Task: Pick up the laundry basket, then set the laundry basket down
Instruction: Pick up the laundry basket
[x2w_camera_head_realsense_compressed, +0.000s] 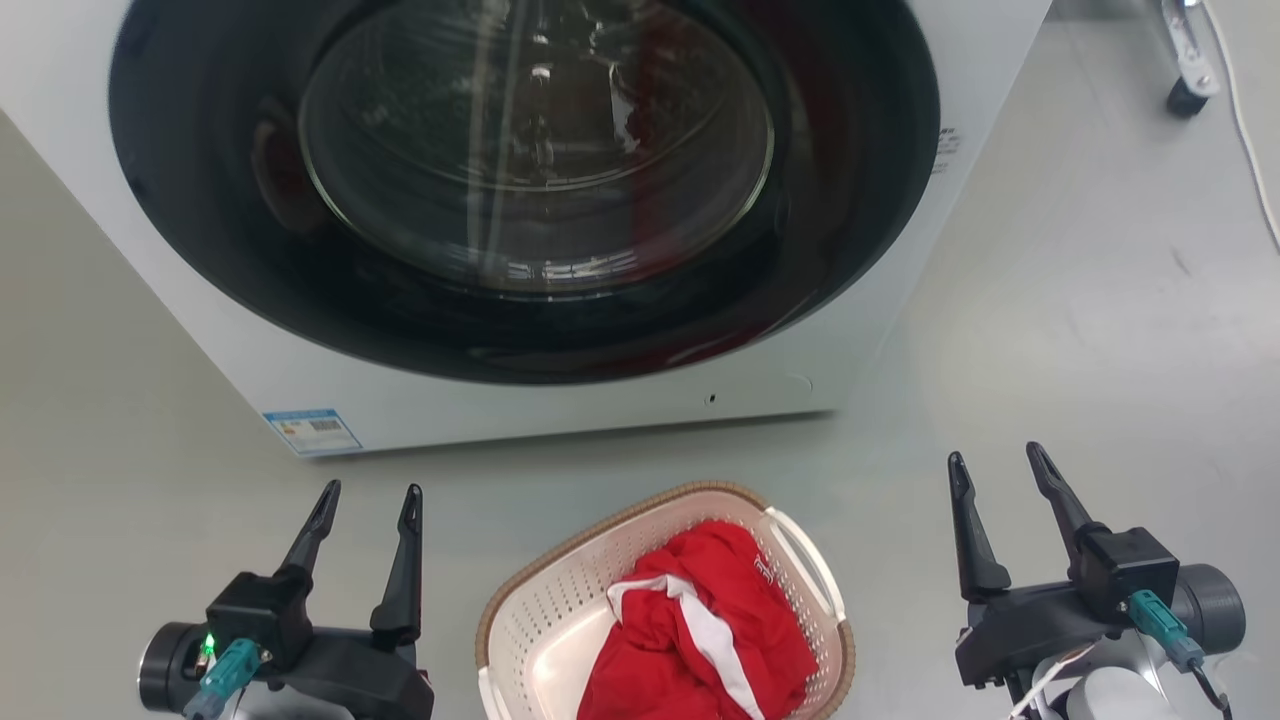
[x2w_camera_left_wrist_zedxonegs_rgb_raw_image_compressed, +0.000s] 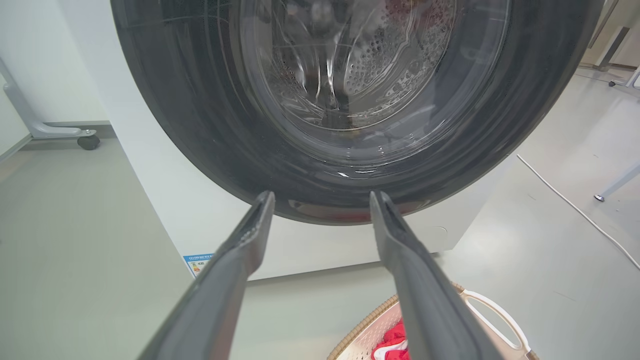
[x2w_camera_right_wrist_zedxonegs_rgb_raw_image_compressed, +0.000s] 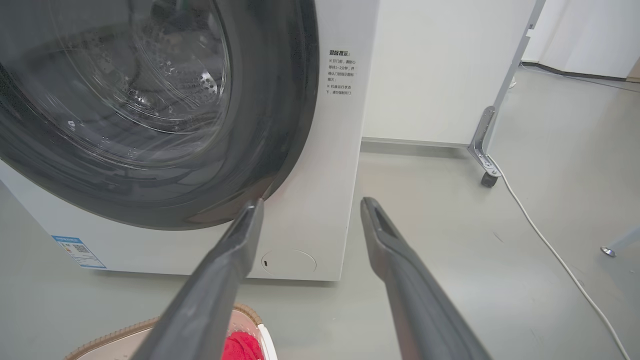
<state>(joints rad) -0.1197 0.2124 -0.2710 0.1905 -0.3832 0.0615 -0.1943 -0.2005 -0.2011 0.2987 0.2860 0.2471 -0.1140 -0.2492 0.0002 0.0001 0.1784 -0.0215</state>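
The laundry basket (x2w_camera_head_realsense_compressed: 560, 600) sits on the floor at the bottom centre of the head view, cream with a brown rim and a white handle on its right side. Red clothing with a white stripe (x2w_camera_head_realsense_compressed: 700, 630) lies inside it. My left gripper (x2w_camera_head_realsense_compressed: 368, 505) hangs open to the basket's left, fingers pointing at the washer, apart from the basket. To the basket's right my right gripper (x2w_camera_head_realsense_compressed: 1000, 468) is open too, holding nothing. The left wrist view catches the basket (x2w_camera_left_wrist_zedxonegs_rgb_raw_image_compressed: 492, 312) at its bottom edge beside my open left gripper (x2w_camera_left_wrist_zedxonegs_rgb_raw_image_compressed: 322, 200). The basket's rim (x2w_camera_right_wrist_zedxonegs_rgb_raw_image_compressed: 115, 337) appears low in the right wrist view, below my right gripper (x2w_camera_right_wrist_zedxonegs_rgb_raw_image_compressed: 311, 207).
A white front-loading washing machine (x2w_camera_head_realsense_compressed: 560, 400) with a shut dark round door (x2w_camera_head_realsense_compressed: 520, 180) stands right behind the basket. A white cable (x2w_camera_right_wrist_zedxonegs_rgb_raw_image_compressed: 550, 245) runs over the grey floor at the right, near a castor foot (x2w_camera_right_wrist_zedxonegs_rgb_raw_image_compressed: 487, 177). Another castor foot (x2w_camera_left_wrist_zedxonegs_rgb_raw_image_compressed: 87, 141) stands at the left.
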